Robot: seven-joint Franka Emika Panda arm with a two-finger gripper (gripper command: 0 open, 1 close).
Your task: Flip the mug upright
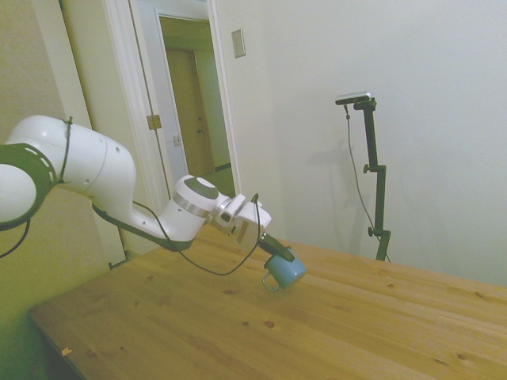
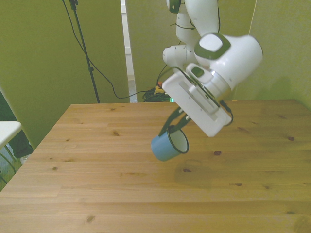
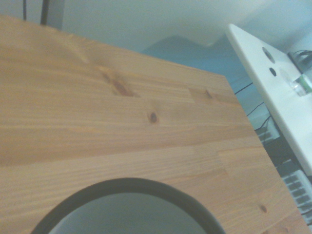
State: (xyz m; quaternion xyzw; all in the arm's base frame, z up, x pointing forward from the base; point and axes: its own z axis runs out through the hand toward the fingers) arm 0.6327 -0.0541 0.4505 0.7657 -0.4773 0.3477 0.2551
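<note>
The light blue mug point(image 2: 167, 145) hangs tilted in the air above the wooden table point(image 2: 97, 184), its dark-rimmed white opening turned toward the front view's right. My gripper point(image 2: 174, 125) is shut on the mug's rim and holds it clear of the wood. From the side, the mug point(image 1: 286, 271) sits at the end of the dark fingers, its thin loop handle pointing down toward the table point(image 1: 198, 332). The wrist view catches only the mug's dark rim point(image 3: 131, 187) against the table planks.
A white side table point(image 3: 278, 92) stands beyond one table edge, with cables on the floor below it. A white ledge point(image 2: 7, 130) shows at the front view's left. An open doorway point(image 1: 194, 103) lies behind the arm.
</note>
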